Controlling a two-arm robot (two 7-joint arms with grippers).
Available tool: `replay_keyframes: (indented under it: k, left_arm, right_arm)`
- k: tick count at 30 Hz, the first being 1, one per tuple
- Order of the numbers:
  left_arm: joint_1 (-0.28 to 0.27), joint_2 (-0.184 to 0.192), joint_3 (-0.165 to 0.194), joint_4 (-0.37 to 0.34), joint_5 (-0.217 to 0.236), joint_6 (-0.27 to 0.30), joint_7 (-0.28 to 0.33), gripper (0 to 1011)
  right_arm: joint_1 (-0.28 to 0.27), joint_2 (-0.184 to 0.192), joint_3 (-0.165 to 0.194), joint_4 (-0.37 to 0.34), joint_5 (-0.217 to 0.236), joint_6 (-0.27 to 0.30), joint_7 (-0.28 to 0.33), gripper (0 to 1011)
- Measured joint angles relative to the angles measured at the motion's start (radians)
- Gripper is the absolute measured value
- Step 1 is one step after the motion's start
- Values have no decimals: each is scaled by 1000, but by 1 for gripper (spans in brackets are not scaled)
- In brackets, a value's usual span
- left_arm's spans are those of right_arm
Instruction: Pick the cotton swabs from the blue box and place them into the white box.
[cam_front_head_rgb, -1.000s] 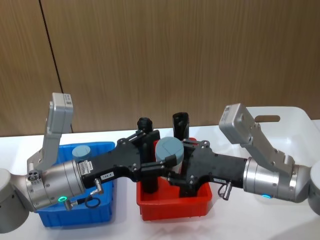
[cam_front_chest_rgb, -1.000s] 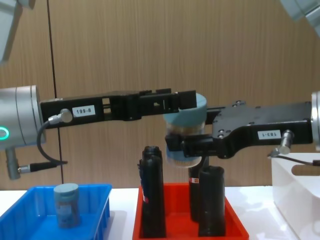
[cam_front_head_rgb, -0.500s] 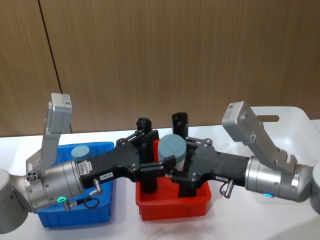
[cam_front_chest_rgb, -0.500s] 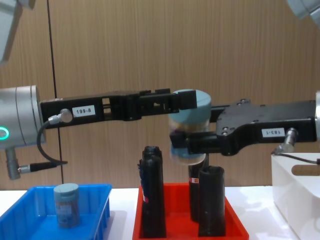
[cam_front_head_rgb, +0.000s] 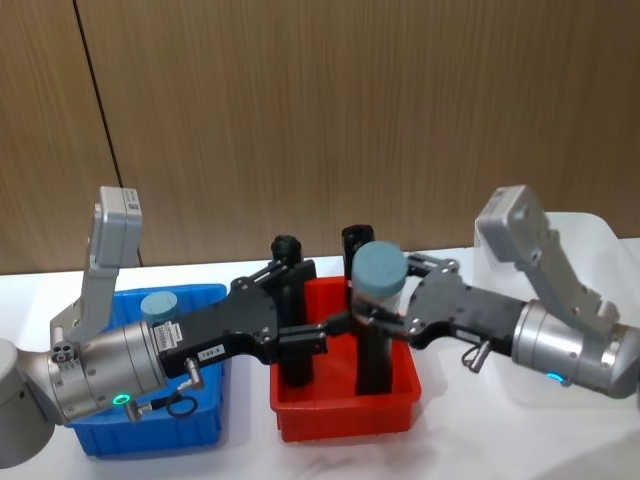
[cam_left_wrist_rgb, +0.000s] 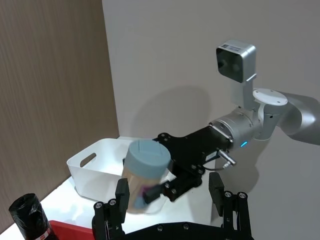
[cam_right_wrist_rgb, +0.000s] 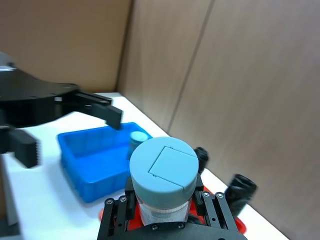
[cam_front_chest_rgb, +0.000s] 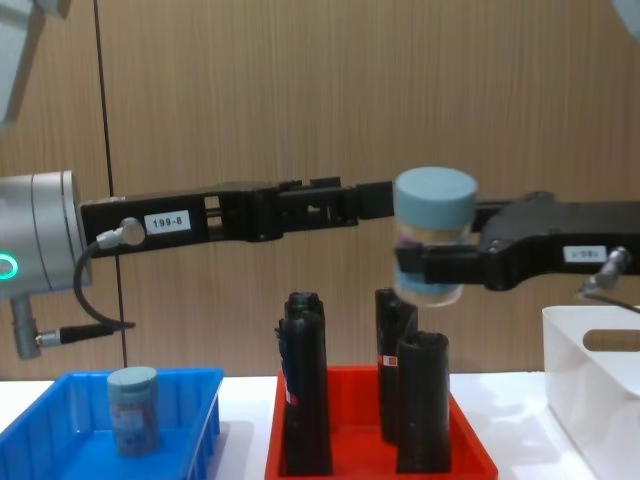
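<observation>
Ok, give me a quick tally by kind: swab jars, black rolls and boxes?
Cotton swab jars: 2, one held in the right gripper, one in the blue box.
Black rolls: at least 3, standing in the red tray; another may be hidden behind.
Boxes: 3, the blue box, the red tray and the white box.
Total: at least 8.

There are two cotton swab jars: one jar (cam_front_chest_rgb: 435, 200) and another jar (cam_front_chest_rgb: 133, 408). There are three boxes, one of each color: one blue box (cam_front_head_rgb: 150, 440), one red tray (cam_front_head_rgb: 345, 420) and one white box (cam_front_chest_rgb: 590, 400). I can count three black rolls: a left roll (cam_front_chest_rgb: 305, 400), a back roll (cam_front_chest_rgb: 395, 325) and a front roll (cam_front_chest_rgb: 422, 400). The left roll may hide one more; I cannot tell. There are two grippers: one left gripper (cam_front_head_rgb: 318, 298) and one right gripper (cam_front_chest_rgb: 432, 268).
</observation>
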Motion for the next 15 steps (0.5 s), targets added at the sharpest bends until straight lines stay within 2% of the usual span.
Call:
replay_keyframes:
  k: [15]
  left_arm:
    - [0,0,0,0,0,0,0,1004]
  right_arm:
    - [-8,27,46,50,64,-9,-158,639]
